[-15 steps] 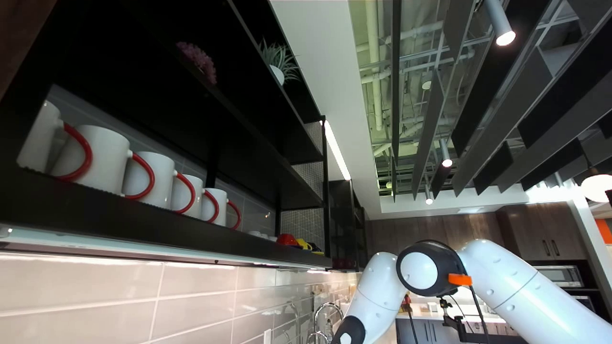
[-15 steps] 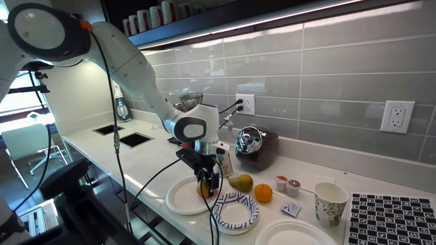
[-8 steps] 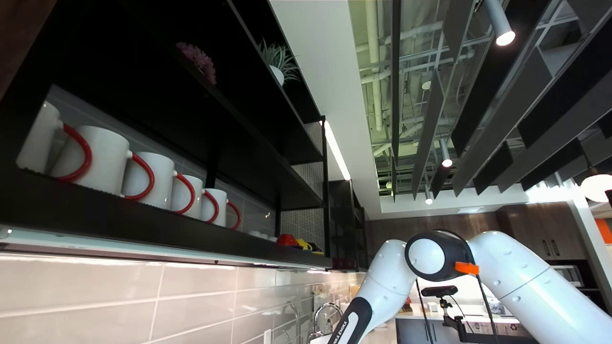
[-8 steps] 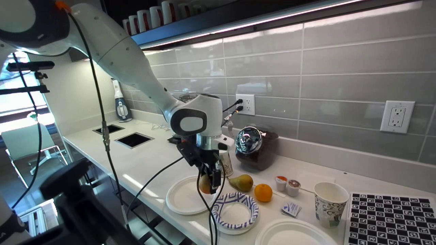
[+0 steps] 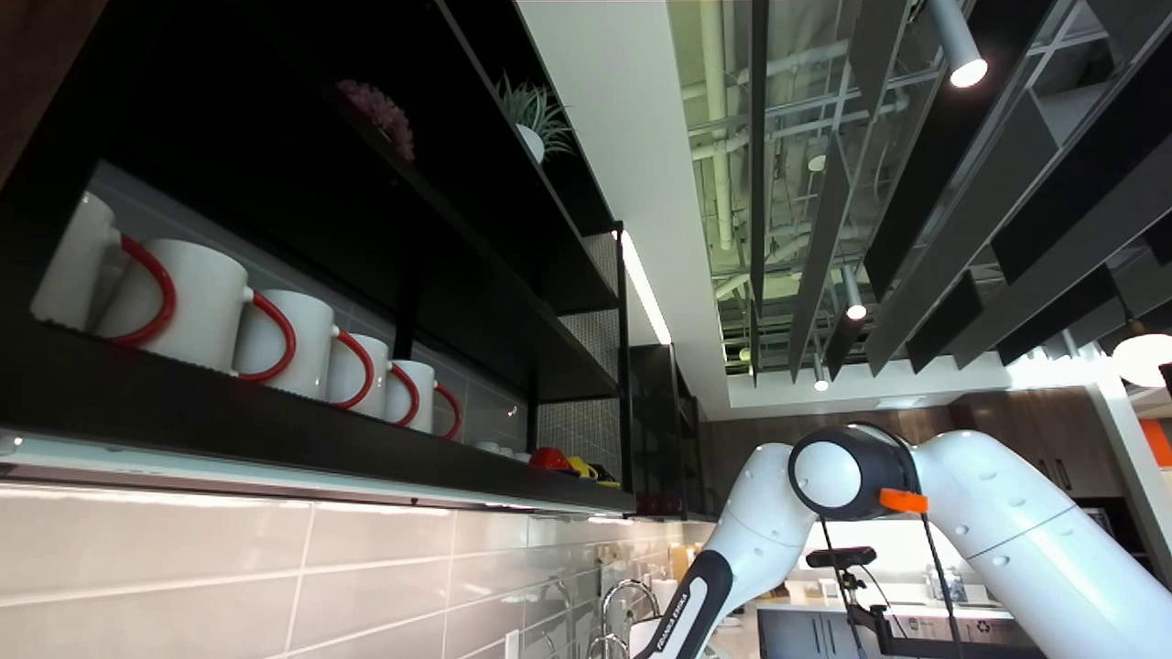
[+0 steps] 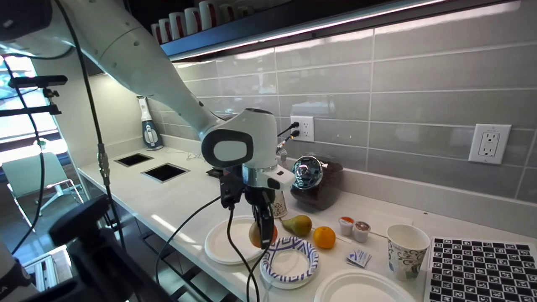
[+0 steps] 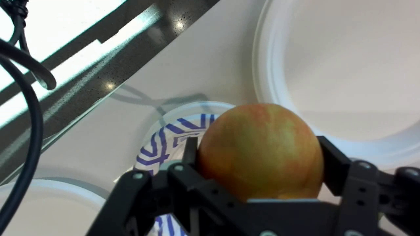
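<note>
- Pale tabletop (image 6: 176, 197) carries a round white plate (image 6: 228, 243) and a blue-and-white patterned paper dish (image 6: 290, 265).
- Black jaws grasp a round red-and-yellow fruit (image 7: 261, 152) near both.
- Smooth skin might slip under uneven pressure; a hanging black cable (image 7: 36, 131) could drag the dish.

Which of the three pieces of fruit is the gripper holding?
The red-and-yellow round fruit, clasped between the fingers of the gripper. The green pear and the orange lie on the counter instead.
</note>
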### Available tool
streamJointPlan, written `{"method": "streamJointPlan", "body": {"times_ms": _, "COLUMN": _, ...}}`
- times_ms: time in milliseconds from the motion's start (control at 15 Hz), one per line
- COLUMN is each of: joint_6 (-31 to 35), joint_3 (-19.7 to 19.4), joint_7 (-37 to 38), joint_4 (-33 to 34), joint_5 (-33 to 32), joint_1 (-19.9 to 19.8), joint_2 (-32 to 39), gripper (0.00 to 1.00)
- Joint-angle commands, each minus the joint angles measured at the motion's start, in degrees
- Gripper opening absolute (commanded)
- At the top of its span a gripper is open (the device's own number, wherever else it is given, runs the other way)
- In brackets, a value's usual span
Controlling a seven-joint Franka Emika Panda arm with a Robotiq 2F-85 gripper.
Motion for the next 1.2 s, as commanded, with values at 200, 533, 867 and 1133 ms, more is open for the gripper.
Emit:
{"method": "streamJointPlan", "body": {"times_ms": 200, "joint_6": 7.74, "joint_3": -0.82, "joint_7": 2.41, "joint_4": 1.00, "joint_5": 3.13, "joint_1": -2.43, "joint_2": 1.43, "gripper": 0.60}}
{"method": "streamJointPlan", "body": {"times_ms": 533, "joint_6": 9.42, "joint_3": -0.06, "joint_7": 2.64, "joint_4": 2.71, "joint_5": 4.48, "joint_1": -3.47, "joint_2": 3.85, "gripper": 0.60}}
{"method": "streamJointPlan", "body": {"times_ms": 867, "joint_6": 9.37, "joint_3": 0.75, "joint_7": 2.71, "joint_4": 5.39, "joint_5": 5.38, "joint_1": -3.51, "joint_2": 7.15, "gripper": 0.60}}
{"method": "streamJointPlan", "body": {"times_ms": 1133, "joint_6": 8.98, "joint_3": 1.87, "joint_7": 2.32, "joint_4": 6.82, "joint_5": 6.94, "joint_1": -4.14, "joint_2": 8.51, "gripper": 0.97}}
